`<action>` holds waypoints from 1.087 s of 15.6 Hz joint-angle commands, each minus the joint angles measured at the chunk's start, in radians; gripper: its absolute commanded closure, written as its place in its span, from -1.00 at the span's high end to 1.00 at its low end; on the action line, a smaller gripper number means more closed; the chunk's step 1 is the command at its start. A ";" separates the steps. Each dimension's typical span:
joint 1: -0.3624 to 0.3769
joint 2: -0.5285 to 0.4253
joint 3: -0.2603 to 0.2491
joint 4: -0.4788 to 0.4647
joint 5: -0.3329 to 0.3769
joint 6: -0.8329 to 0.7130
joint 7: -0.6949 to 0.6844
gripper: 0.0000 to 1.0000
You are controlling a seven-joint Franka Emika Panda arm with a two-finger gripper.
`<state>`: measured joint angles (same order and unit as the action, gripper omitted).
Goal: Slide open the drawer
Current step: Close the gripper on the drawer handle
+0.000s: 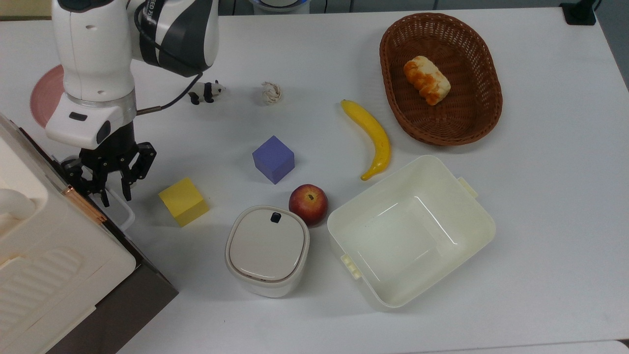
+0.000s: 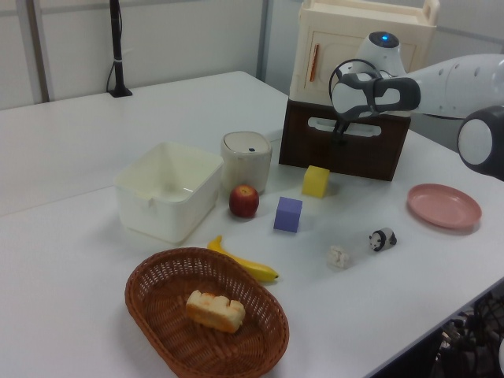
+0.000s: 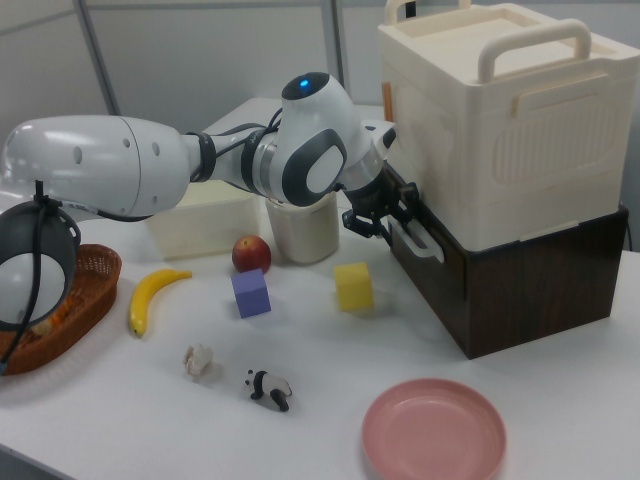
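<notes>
On the white table (image 1: 540,196), the claw (image 1: 114,189) straddles the drawer (image 3: 520,290) handle, fingers apart.

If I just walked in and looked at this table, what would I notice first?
Probably the big white robot arm, with its gripper right at the white loop handle of the dark brown drawer on the top view's left. Next, the brown wicker basket with a bread roll in it at the top view's upper right, and the yellow banana lying beside it.
</notes>
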<state>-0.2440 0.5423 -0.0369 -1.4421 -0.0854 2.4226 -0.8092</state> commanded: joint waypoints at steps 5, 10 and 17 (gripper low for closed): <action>-0.001 0.011 0.006 0.005 -0.008 0.019 -0.015 -0.67; -0.001 0.010 0.006 0.005 -0.008 0.019 -0.013 -0.67; 0.000 0.004 0.023 -0.003 -0.042 0.018 -0.033 -0.67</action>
<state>-0.2443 0.5443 -0.0362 -1.4411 -0.0906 2.4230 -0.8173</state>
